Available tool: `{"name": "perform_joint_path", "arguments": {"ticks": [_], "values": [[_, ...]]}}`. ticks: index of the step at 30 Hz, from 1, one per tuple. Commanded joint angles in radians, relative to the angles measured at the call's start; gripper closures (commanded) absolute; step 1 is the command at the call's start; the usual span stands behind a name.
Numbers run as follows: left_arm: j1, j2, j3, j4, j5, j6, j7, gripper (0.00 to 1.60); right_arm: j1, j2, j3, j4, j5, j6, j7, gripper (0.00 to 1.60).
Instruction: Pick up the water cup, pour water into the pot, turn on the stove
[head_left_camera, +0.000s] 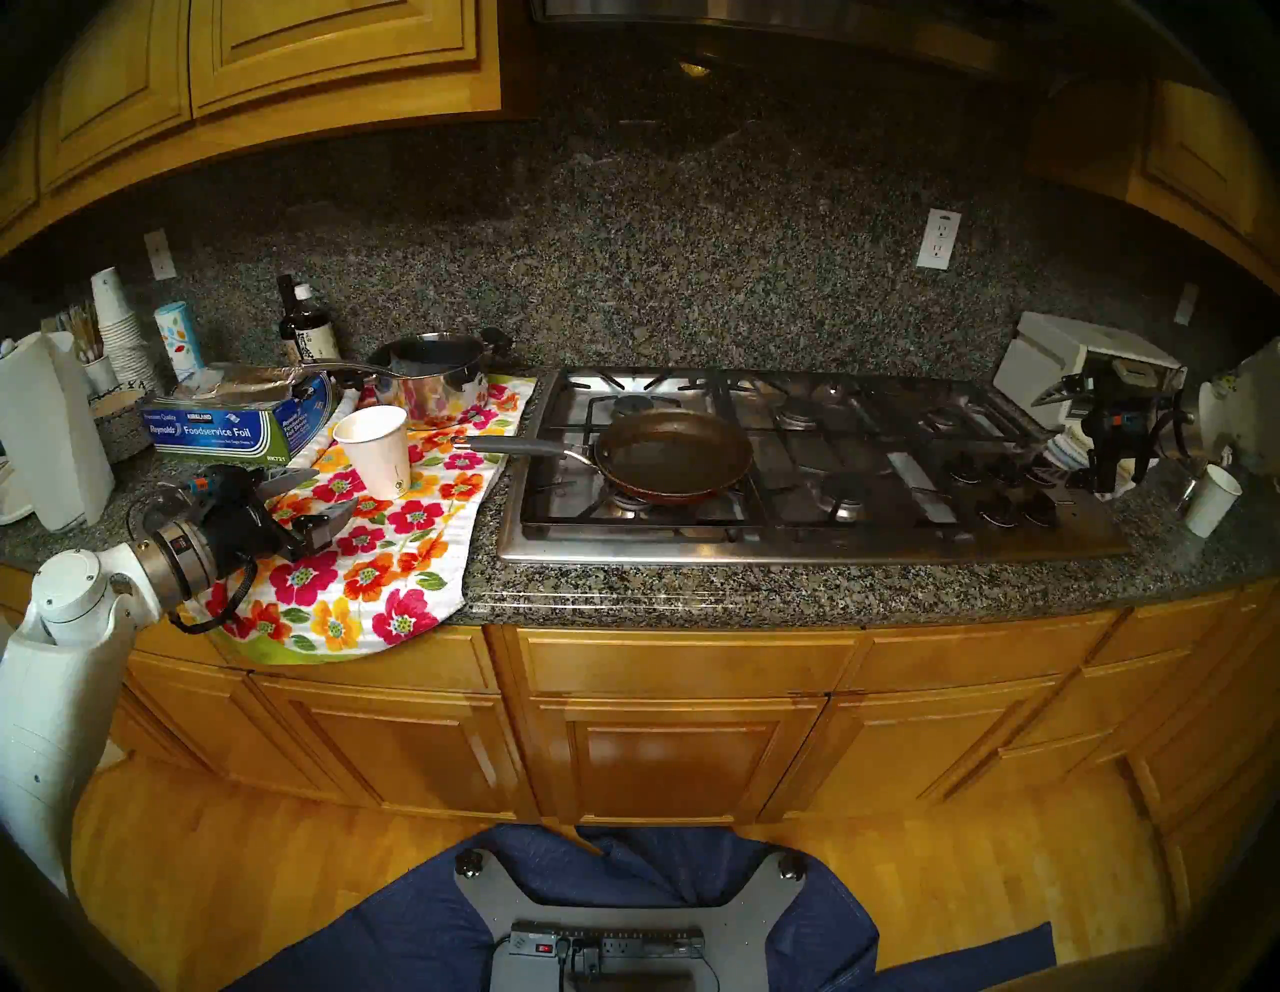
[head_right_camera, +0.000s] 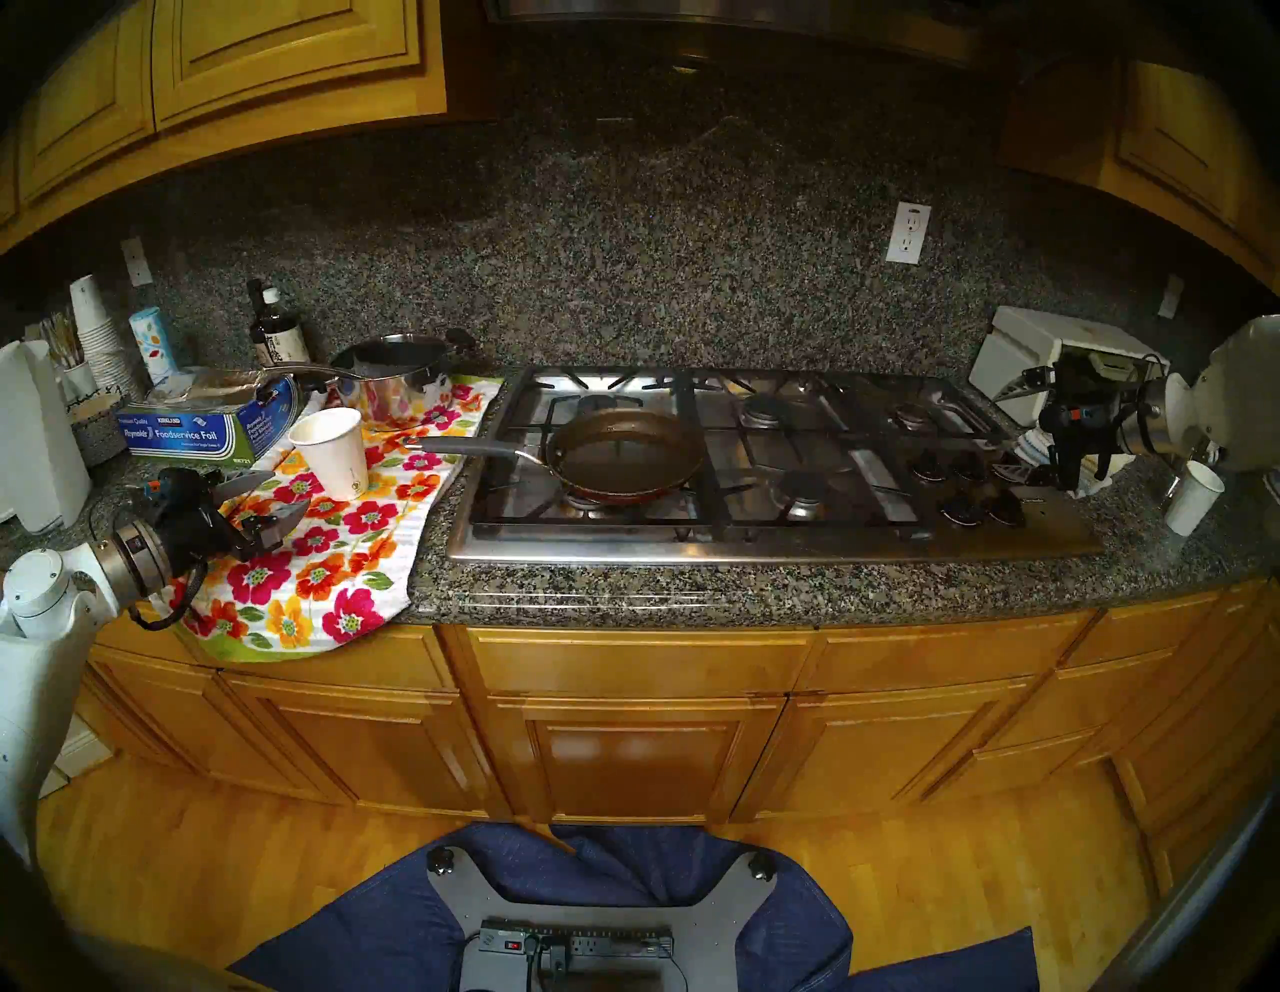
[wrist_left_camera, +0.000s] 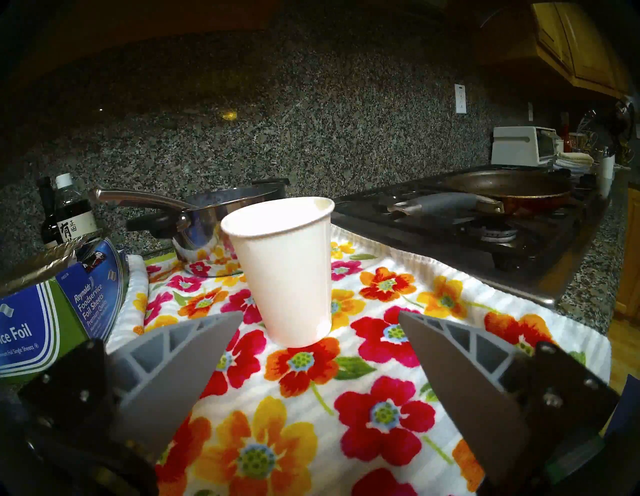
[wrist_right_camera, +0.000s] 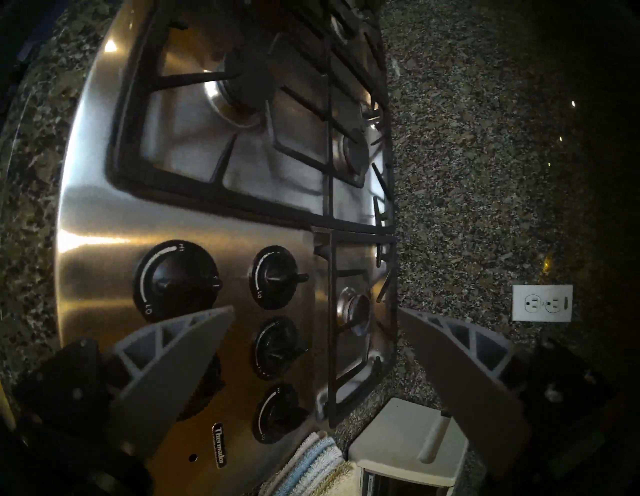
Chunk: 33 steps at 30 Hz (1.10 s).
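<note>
Your left gripper (head_left_camera: 320, 496) hangs with jaws spread wide and empty, the white tapered paper cup with a small green logo (head_left_camera: 375, 451) standing upright on the flowered towel (head_left_camera: 388, 554) just at its 1 o'clock, untouched. At the cup's 3 o'clock, the dark shallow frying pan (head_left_camera: 673, 454) sits on the stainless-steel gas cooktop (head_left_camera: 817, 537). Your right gripper (wrist_right_camera: 316, 317) hovers open, empty, over the black knobs (wrist_right_camera: 275, 277).

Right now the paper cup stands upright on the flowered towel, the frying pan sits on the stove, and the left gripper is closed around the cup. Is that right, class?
Not quite. The left gripper is open and short of the paper cup, not closed around it; the left wrist view shows both fingers clear of it. The cup does stand upright on the flowered towel, and the frying pan sits on the stove.
</note>
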Motion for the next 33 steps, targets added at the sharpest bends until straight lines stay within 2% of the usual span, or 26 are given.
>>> {"name": "perform_joint_path", "arguments": {"ticks": [1,6,7,10,17,22,33], "values": [[-0.017,0.007,-0.025,-0.018,-0.011,-0.006,0.001,0.0,0.055,0.02,0.031,-0.014,0.144,0.031,0.04,0.0],[-0.018,0.007,-0.025,-0.018,-0.011,-0.007,0.001,0.0,0.071,0.046,0.054,-0.025,0.25,0.059,0.089,0.0],[-0.018,0.007,-0.025,-0.018,-0.011,-0.007,0.001,0.0,0.071,0.046,0.054,-0.025,0.25,0.059,0.089,0.0],[-0.018,0.007,-0.025,-0.018,-0.011,-0.007,0.001,0.0,0.084,0.047,0.063,-0.034,0.322,0.103,0.137,0.0],[-0.018,0.007,-0.025,-0.018,-0.011,-0.006,0.001,0.0,0.1,0.056,0.08,-0.035,0.403,0.147,0.217,0.0],[-0.018,0.007,-0.025,-0.018,-0.011,-0.006,0.001,0.0,0.112,0.06,0.092,-0.047,0.49,0.238,0.276,0.0],[-0.018,0.006,-0.025,-0.018,-0.011,-0.006,0.001,0.0,0.111,0.06,0.118,-0.03,0.588,0.353,0.363,0.0]]}}
